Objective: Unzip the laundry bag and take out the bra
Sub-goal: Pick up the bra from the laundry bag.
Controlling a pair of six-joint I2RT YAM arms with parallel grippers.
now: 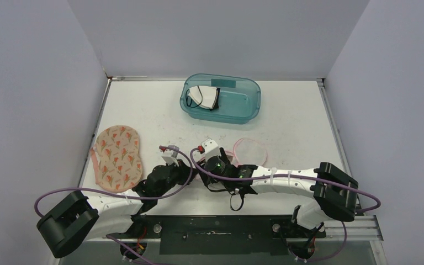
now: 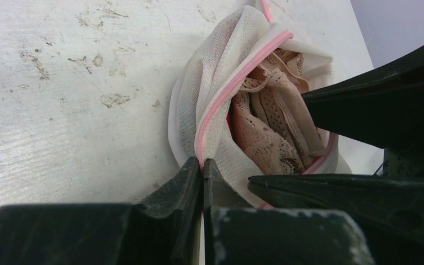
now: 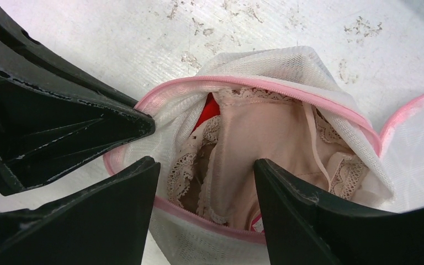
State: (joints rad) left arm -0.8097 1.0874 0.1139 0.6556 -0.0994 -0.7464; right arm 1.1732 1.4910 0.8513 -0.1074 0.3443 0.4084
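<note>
The bra (image 3: 254, 132) is found inside the unzipped laundry bag (image 3: 265, 63), between the spread, empty fingers of the right gripper (image 3: 205, 171). The bag's pink rim is pinched by the closed left gripper (image 2: 201, 165). A teal tub (image 1: 252, 106) is noted well beyond.

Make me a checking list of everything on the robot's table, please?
Surface: white table, scuffed and stained.
Job's things: laundry bag unzipped; bra inside it.
Clutter: flowery cloth at left; blue tub at back holding a white cloth.
Grippers: left gripper shut on the bag's pink edge; right gripper open, fingers either side of the bra.
Cables: purple cables loop over both arms.
Surroundings: plain grey walls.
</note>
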